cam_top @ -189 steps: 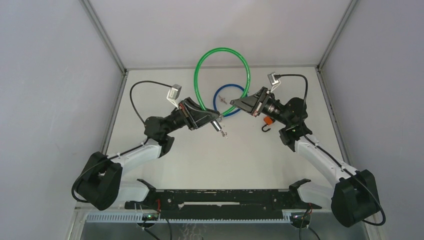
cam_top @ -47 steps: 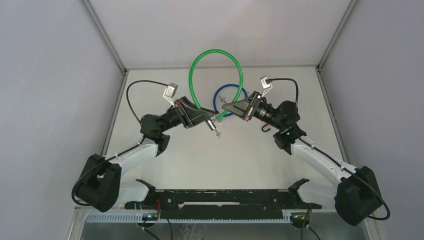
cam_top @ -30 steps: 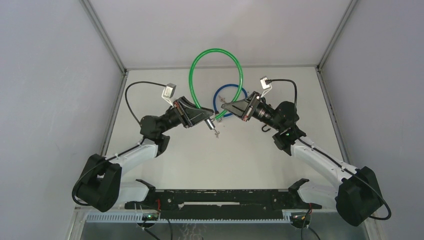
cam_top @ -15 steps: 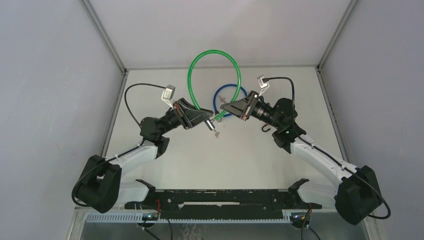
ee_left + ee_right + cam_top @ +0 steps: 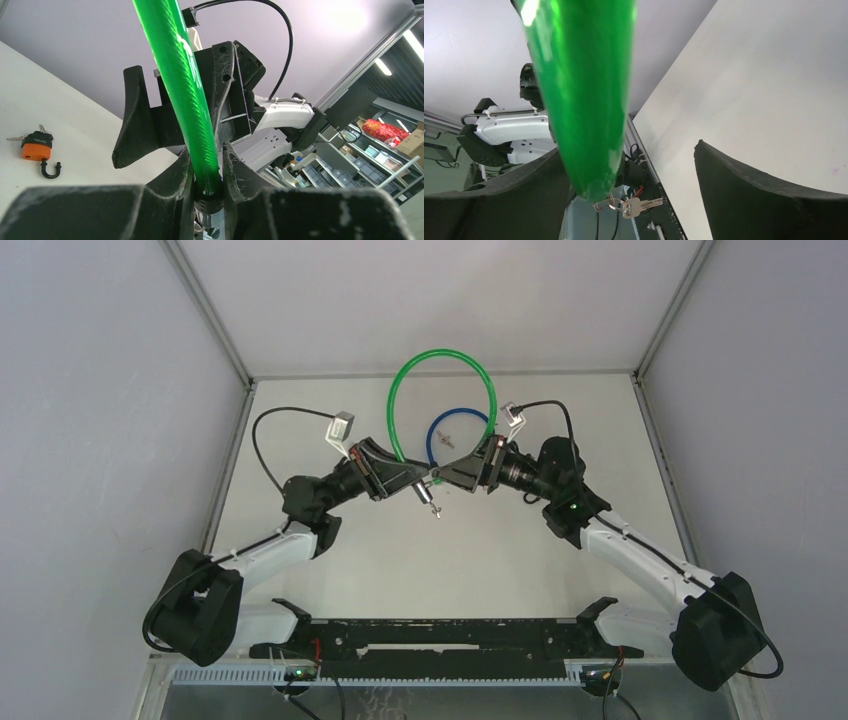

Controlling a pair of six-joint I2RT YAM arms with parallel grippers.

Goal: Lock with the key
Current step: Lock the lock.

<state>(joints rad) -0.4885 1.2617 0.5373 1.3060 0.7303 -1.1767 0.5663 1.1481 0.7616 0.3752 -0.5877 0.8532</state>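
Above table (image 5: 320, 430) centre, left gripper (image 5: 428, 478) clamps the springy green cable (image 5: 182, 85) at its barrel end; right gripper (image 5: 441, 472) gapes around it. At 6 o'clock the key (image 5: 634, 204) dangles, light, slippery, likely best pinched by its flat head.

A white tabletop (image 5: 450, 560) sits boxed in by plain grey walls (image 5: 90, 420) with metal corner posts (image 5: 208, 315). Beyond, the left wrist view shows ceiling strip lights (image 5: 387, 66) and shelves (image 5: 345, 172) of bins (image 5: 372, 150).
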